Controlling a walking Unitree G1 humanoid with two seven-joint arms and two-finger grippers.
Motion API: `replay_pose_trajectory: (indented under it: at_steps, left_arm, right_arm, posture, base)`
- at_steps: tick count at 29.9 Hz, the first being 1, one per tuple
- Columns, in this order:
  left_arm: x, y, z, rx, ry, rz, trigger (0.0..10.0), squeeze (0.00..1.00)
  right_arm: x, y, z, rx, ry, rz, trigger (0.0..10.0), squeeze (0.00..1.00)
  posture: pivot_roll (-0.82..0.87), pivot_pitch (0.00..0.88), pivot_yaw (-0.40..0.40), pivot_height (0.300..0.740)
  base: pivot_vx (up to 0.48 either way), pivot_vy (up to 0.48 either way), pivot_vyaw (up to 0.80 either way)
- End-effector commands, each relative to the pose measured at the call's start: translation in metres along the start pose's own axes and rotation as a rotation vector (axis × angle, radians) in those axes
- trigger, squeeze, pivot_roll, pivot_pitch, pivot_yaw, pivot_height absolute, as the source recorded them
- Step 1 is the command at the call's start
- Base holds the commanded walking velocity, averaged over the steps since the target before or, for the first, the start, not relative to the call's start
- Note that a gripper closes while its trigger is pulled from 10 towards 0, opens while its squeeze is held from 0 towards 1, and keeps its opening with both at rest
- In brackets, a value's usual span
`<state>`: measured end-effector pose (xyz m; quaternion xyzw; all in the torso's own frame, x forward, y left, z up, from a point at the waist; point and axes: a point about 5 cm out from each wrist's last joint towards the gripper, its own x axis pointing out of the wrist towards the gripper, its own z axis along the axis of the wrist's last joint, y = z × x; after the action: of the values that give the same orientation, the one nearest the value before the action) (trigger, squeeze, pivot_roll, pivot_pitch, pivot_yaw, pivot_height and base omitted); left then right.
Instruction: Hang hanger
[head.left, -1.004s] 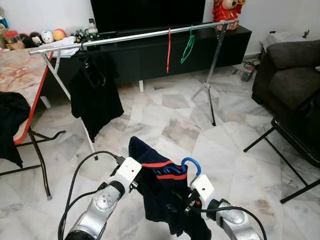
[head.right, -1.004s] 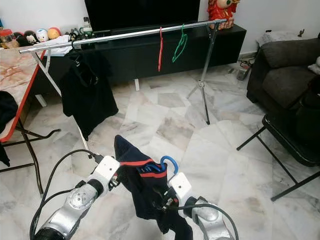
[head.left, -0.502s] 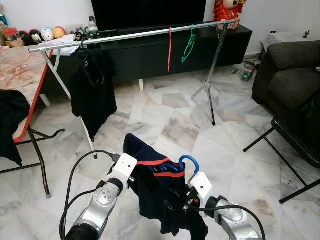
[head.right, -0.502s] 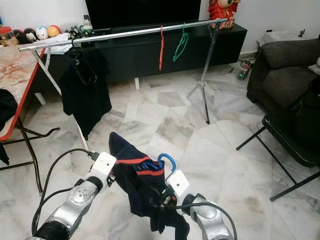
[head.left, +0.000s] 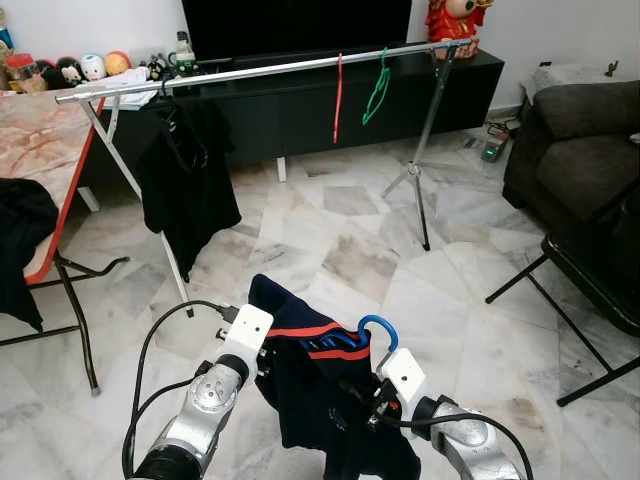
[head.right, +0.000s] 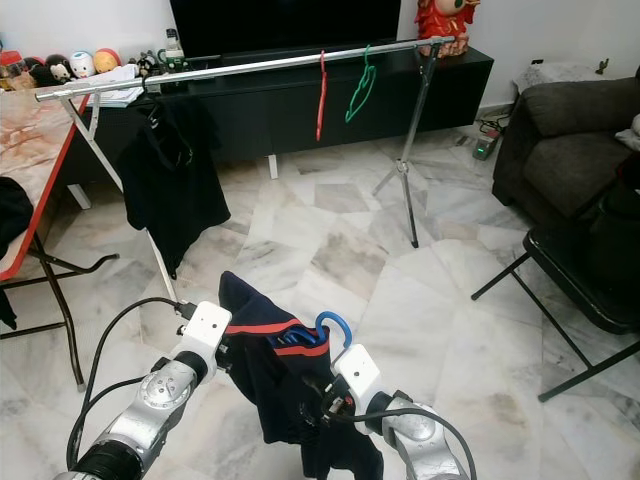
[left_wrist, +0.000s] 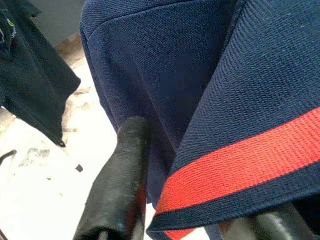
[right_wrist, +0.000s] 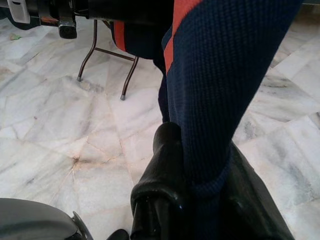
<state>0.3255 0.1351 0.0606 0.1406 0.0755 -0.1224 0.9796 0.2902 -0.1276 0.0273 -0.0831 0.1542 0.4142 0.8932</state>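
Near the camera, well short of the far rail (head.left: 260, 72): navy shirt (head.left: 320, 400) on blue hanger (head.left: 378, 328), pinched by right tool, left tool (head.left: 262, 362) open around its edge. Carried, not yet hung; approach and hooking left.

Both my arms are raised in front of me, forearms angled inward and up toward each other. My left gripper (head.left: 262, 352) sits just past the white wrist block, its fingers (left_wrist: 117, 185) open around the edge of the shirt (head.left: 320, 400). My right gripper (head.left: 372, 400) is lower and nearer to me, wrist turned inward, fingers (right_wrist: 160, 175) pinched tight on a fold of the same shirt. Black cables loop from both silver forearms. The two wrists are near each other.
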Motion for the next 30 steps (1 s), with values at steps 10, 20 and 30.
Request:
replay_pose_trajectory:
  at_steps: [10,20,30]
  left_arm:
    - [0.001,-0.001,0.001,-0.028,-0.011,-0.004,0.0,0.00]
    - [0.000,0.007,-0.004,-0.001,0.022,0.044,0.0,0.00]
    - [-0.005,0.022,-0.023,0.100,0.161,0.071,0.0,0.00]
  right_arm:
    - [0.001,0.001,0.006,-0.054,-0.004,0.006,0.0,0.00]
    - [-0.012,-0.006,-0.011,-0.206,0.173,0.046,0.0,0.00]
    - [-0.054,-0.029,-0.042,-0.394,0.450,0.055,0.0,0.00]
  posture:
    - [-0.04,0.091,0.031,0.740]
    - [-0.04,0.096,0.025,0.740]
    - [-0.03,0.097,0.035,0.740]
  base:
    - [0.000,0.000,0.00]
    - [0.000,0.000,0.00]
    - [0.000,0.000,0.00]
